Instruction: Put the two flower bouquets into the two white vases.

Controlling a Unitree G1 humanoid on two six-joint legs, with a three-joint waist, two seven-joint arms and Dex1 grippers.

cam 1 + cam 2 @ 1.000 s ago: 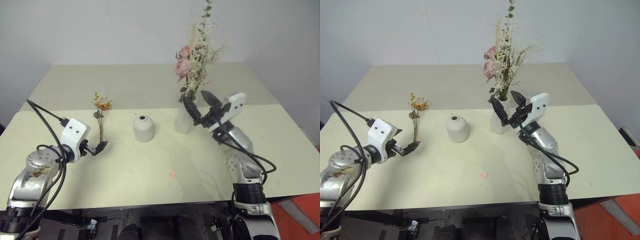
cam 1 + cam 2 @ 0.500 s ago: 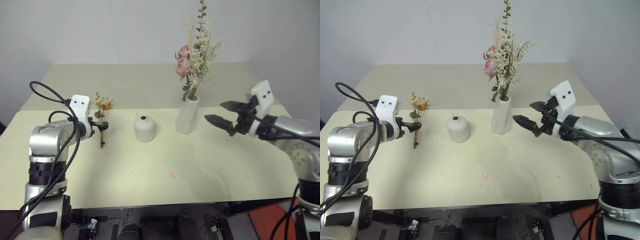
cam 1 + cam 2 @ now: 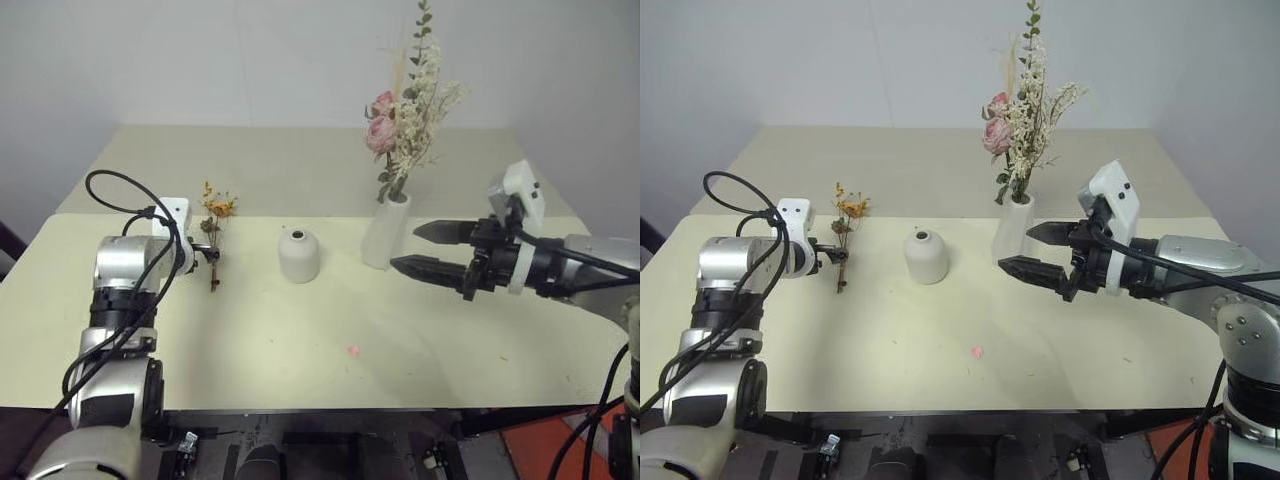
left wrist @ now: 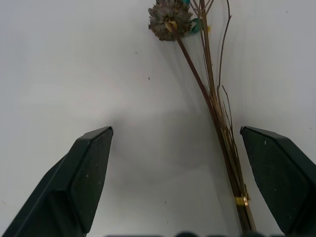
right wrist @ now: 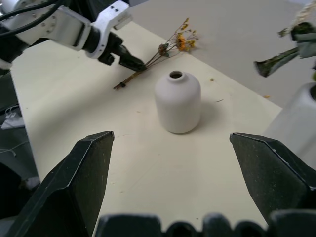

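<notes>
The pink rose bouquet stands upright in the tall white vase. To its left sits the squat white pot, its top hole bare. The thin orange-yellow sprig lies flat on the table further left. My left gripper is open at the sprig's lower stems; in the left wrist view the stems lie between the fingers, close to one finger. My right gripper hangs open to the right of the tall vase, pointing left toward the pot, holding nothing.
A small pink spot marks the cream table in front of the pot. A seam runs across the table behind the vases, with a second tabletop beyond it. A black cable loops over my left arm.
My right gripper has drawn back from the tall vase to its right and turned level, still open. My left gripper has moved forward along the sprig to its lower stems.
</notes>
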